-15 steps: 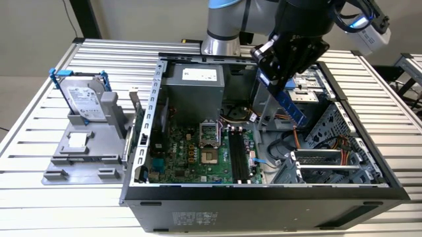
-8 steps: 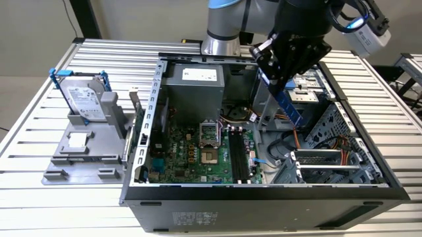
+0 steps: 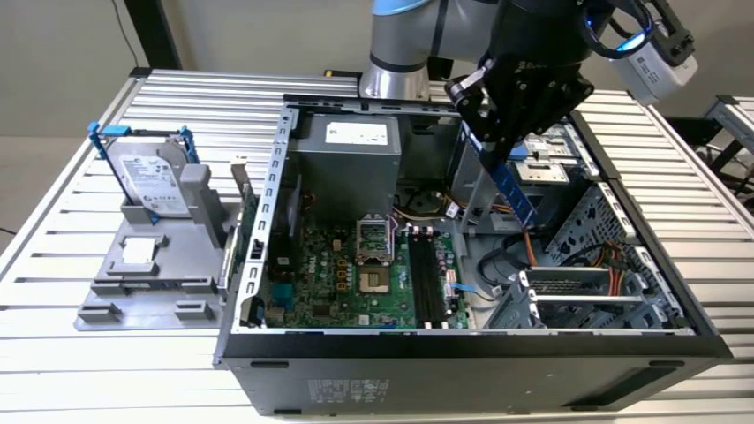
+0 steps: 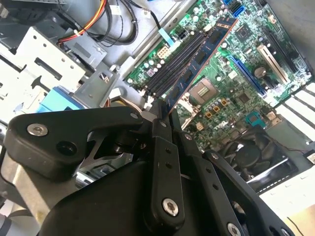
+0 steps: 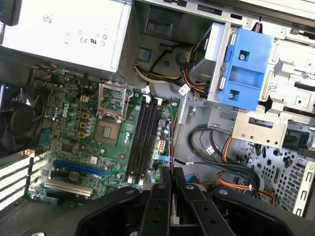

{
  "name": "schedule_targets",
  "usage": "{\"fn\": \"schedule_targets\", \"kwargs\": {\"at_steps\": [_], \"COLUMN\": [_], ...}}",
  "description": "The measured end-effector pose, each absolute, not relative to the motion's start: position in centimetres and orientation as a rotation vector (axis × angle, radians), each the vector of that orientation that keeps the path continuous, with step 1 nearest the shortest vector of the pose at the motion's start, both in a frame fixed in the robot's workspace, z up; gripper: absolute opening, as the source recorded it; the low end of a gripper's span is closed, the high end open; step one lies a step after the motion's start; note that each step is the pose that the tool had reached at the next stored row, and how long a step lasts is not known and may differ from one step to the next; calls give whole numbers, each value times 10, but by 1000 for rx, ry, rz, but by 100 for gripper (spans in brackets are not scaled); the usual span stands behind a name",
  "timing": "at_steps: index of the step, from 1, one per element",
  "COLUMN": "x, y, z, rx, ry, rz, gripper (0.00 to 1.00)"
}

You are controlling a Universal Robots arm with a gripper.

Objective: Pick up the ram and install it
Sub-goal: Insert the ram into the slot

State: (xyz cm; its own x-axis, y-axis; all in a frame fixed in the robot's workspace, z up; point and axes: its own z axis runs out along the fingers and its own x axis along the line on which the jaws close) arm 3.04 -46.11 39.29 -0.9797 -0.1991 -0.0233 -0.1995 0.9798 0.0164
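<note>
My gripper (image 3: 496, 144) hangs over the open computer case (image 3: 471, 340) and is shut on the ram (image 3: 516, 190), a long narrow board with dark chips that points down into the case. In the second wrist view the ram (image 4: 199, 61) runs out from between the black fingers (image 4: 158, 142), above the motherboard. In the first wrist view the ram (image 5: 171, 142) is seen edge-on as a thin line. It hovers beside the long black memory slots (image 5: 142, 140), apart from them. The same slots (image 3: 426, 278) lie on the green motherboard (image 3: 342, 283).
A silver hard drive (image 3: 154, 181) with blue rails stands on a grey fixture (image 3: 147, 274) at the exterior view's left. Inside the case are the power supply (image 3: 348, 146), a blue drive bracket (image 5: 246, 66), cable bundles (image 5: 216, 147) and a metal drive cage (image 3: 589, 296).
</note>
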Motion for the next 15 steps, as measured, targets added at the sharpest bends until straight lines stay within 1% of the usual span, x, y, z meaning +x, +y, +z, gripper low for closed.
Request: {"fn": "schedule_targets", "kwargs": {"at_steps": [15], "x": [30], "y": [-461], "z": [388], "rx": [-282], "ry": [3108], "rz": [19], "gripper": [0]}}
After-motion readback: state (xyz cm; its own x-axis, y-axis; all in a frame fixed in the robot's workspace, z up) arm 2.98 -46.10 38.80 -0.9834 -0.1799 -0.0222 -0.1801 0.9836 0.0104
